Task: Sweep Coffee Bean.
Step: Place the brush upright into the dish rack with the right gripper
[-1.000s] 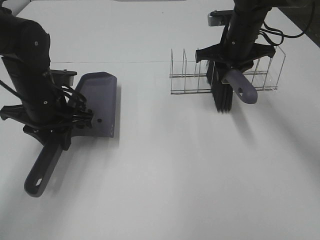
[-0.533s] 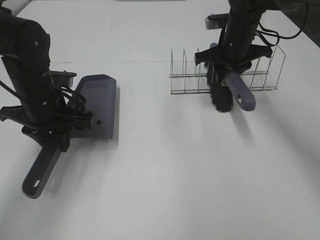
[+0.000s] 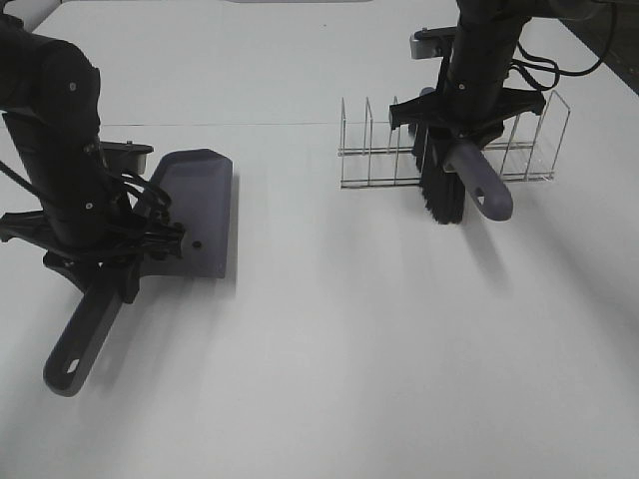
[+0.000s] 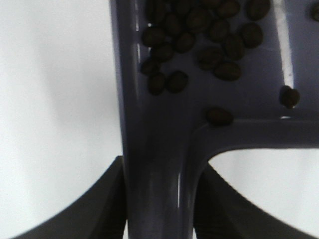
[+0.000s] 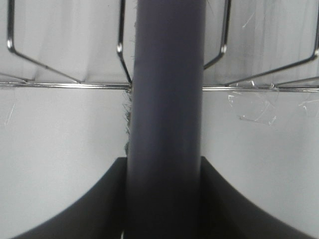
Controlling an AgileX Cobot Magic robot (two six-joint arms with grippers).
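The table [image 3: 349,359] is white and bare around both arms. The wire rack [image 3: 374,155] stands on its far right part. On the left lies the dustpan [image 3: 200,200], and my left gripper [image 3: 125,249] is closed tight on its handle. My right gripper [image 3: 461,125] is clamped on the brush [image 3: 446,195], which hangs bristles-down at the rack. The beans [image 4: 199,35] lie in the pan, clustered by the handle root. I see none on the table, though from high up they may be too small to show. I judge them light, hard and quick to roll, so I would not pinch them. I would move them only by the pan handle, keeping it level.
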